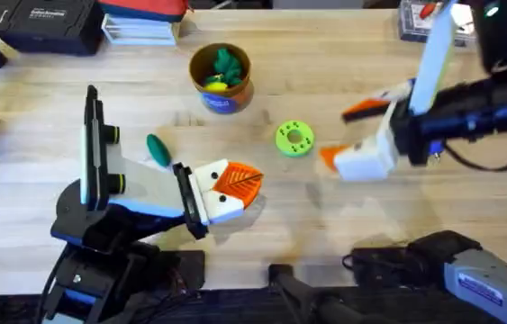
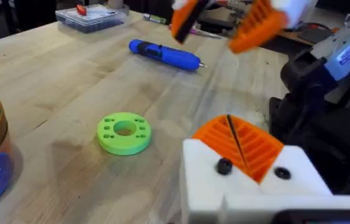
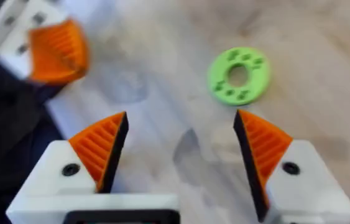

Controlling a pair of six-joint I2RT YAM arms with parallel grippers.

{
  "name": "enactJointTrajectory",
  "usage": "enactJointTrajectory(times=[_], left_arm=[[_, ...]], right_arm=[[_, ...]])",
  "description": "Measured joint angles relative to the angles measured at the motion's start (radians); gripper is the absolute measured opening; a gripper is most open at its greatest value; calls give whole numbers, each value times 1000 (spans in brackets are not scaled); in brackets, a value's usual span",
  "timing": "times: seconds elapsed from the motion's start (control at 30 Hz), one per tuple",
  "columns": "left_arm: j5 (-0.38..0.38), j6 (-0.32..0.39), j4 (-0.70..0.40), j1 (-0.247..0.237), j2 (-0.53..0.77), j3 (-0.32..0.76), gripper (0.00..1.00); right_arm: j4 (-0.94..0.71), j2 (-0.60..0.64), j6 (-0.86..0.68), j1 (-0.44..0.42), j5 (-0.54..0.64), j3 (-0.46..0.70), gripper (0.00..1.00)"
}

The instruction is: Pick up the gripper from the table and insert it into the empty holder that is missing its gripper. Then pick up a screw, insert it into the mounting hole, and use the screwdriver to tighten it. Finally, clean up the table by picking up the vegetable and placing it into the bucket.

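the right gripper hung wide open and empty over bare table. the left gripper had its pads pressed together, holding nothing visible. the vegetable lay at 8 o'clock from the bucket; cleanup looked next, needing a descent onto it.

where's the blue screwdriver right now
The blue cylindrical powered screwdriver lies flat on the wooden table in the left wrist view, beyond the bright green ring-shaped disc and near the clear plastic parts box.
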Motion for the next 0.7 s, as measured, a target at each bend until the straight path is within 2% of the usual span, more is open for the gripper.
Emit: enactJointTrajectory(times=[0.13,0.37,0.57,0.7], left_arm=[[0,0,0,0,0,0,4],[0,0,0,0,0,0,4],[0,0,0,0,0,0,4],[0,0,0,0,0,0,4]], right_arm=[[88,0,23,-143,65,0,993],[175,49,39,-459,240,0,994],[273,212,39,-672,288,1,994],[261,369,38,-732,306,56,994]])
